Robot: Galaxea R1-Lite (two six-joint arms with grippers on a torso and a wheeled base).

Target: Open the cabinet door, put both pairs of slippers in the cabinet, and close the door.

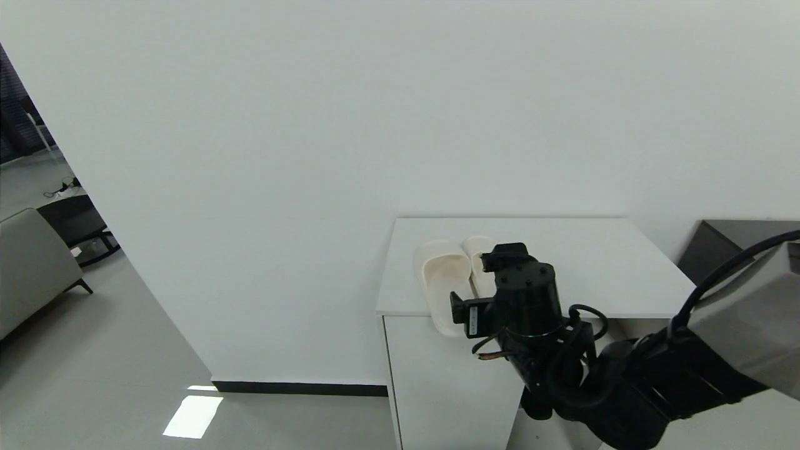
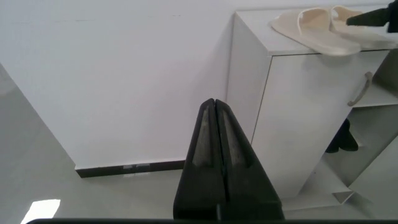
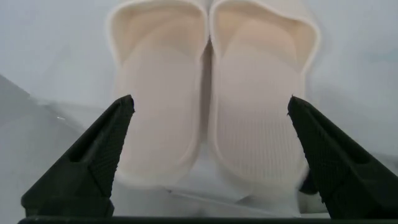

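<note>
A pair of cream slippers (image 1: 445,275) lies side by side on the front left of the white cabinet's top (image 1: 594,262), heels overhanging the front edge. My right gripper (image 3: 211,106) stands open just above them, one finger (image 3: 93,162) over each slipper of the pair (image 3: 211,87). The cabinet's left door (image 2: 305,124) with its handle (image 2: 360,90) is closed. Beside it an open compartment shows shelves (image 2: 380,99) and a dark thing (image 2: 342,138) that I cannot make out. My left gripper (image 2: 214,155) is shut on nothing, out to the cabinet's left over the floor.
A white wall runs behind and to the left of the cabinet, with a dark skirting strip (image 1: 300,388) at the floor. Open grey floor (image 1: 125,375) lies to the left, with a sofa (image 1: 25,269) far left. A dark grey piece of furniture (image 1: 719,247) stands to the cabinet's right.
</note>
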